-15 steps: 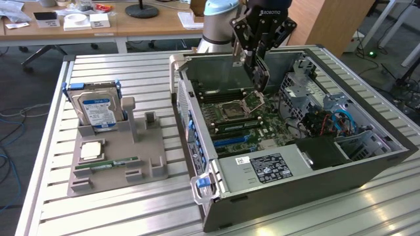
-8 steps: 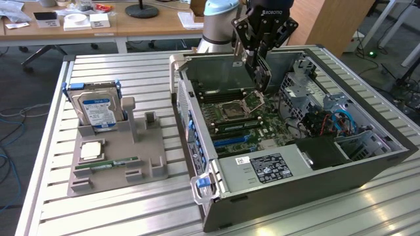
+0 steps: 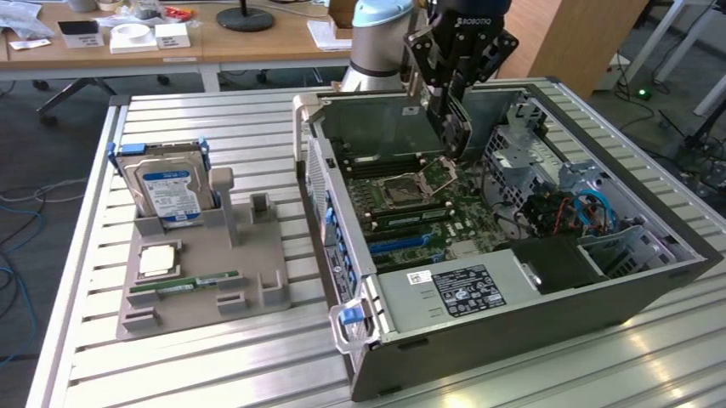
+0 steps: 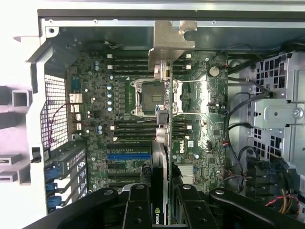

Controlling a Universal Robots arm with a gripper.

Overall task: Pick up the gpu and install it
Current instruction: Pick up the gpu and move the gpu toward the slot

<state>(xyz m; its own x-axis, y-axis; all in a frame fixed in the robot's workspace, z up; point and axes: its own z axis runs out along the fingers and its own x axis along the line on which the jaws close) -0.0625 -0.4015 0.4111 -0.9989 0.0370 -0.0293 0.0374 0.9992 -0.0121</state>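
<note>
Motherboard below, gpu in hand

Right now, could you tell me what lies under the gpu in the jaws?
The motherboard, with its processor socket and a blue slot visible beside the gpu. The strip directly beneath the gpu's edge is covered.

The gpu in the gripper, over motherboard inside computer case.

The arm stands at the far side in the exterior view, wrist upright. The gripper points straight down, its fingers partly closed, clamping both faces of the gpu, held edge-on.
</note>
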